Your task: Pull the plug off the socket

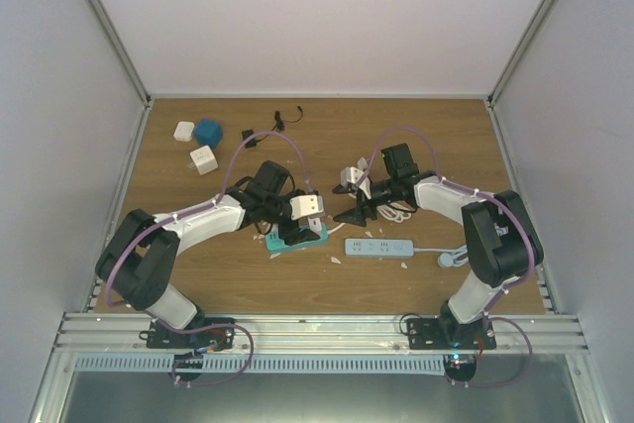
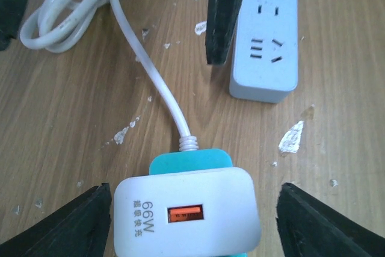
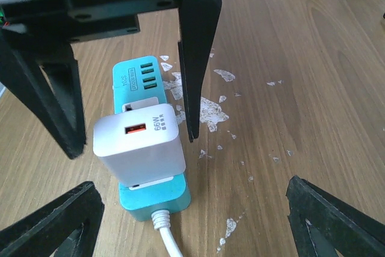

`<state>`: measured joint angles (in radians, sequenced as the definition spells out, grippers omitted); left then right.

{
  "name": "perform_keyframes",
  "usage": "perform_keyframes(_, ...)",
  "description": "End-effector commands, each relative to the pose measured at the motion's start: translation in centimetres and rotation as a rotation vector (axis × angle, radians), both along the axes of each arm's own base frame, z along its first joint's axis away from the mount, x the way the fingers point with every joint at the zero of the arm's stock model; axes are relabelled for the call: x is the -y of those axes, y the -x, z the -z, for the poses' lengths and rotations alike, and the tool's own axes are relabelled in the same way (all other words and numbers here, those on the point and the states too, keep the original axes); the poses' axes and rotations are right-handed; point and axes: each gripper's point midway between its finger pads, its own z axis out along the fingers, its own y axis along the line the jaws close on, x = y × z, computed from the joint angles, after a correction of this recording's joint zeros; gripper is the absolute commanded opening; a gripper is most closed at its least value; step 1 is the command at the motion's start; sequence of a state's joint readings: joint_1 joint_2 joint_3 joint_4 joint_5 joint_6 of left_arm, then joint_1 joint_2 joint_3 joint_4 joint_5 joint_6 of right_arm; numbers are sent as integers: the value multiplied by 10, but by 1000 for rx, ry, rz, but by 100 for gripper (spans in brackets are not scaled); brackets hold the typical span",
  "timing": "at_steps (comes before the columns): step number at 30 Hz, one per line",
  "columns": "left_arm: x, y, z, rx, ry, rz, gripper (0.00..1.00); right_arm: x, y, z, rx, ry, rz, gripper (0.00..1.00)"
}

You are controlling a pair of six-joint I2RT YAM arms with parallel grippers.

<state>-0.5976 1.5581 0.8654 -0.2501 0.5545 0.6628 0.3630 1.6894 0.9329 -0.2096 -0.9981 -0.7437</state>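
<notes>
Plug: you'll find the white charger (image 3: 141, 148) seated on top of the teal socket strip (image 3: 143, 73), at the end where its cord comes out, with its orange port facing up.
Socket strip: it lies flat, a little left of the middle of the table (image 1: 446, 136), closer to the near edge than to the far one.
Left pincer: your left gripper (image 3: 133, 144) is spread. One black finger stands on each side of the charger with a sliver of gap on both sides, so it is not pinching.
Right pincer: your right gripper (image 3: 191, 185) is spread wide near the strip's cord end and holds nothing.
Cord: the white cable (image 2: 156, 88) leaves the teal end and runs to a tied coil (image 2: 60, 22).
Second strip: the pale blue power strip (image 1: 378, 247) lies flat just right of the teal one, nearer the near edge.
Far left corner: you have a small white cube (image 1: 184, 131), a larger white cube (image 1: 203, 159) and a blue cube (image 1: 209, 132).
Far edge: a thin black lead (image 1: 287, 118) lies there.
Surface: white flecks (image 3: 207, 112) are scattered beside the teal strip.
</notes>
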Motion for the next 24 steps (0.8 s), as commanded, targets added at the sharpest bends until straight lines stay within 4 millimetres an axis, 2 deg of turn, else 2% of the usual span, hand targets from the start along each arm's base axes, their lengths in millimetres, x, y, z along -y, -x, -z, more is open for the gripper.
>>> perform_keyframes(1,4,-10,11,26,-22,-52,74,1,-1,-11,16,-23,-4,84)
perform_keyframes(5,4,-8,15,11,-12,-63,69,2,-1,-11,16,-22,0,84)
perform_keyframes(8,5,-7,14,8,1,-66,57,2,-2,-11,16,-21,-1,84)
perform_keyframes(11,7,-6,8,10,19,-66,50,2,-2,-10,13,-18,-1,84)
perform_keyframes(24,8,-2,-32,32,115,-41,43,2,-2,-10,7,-19,-3,83)
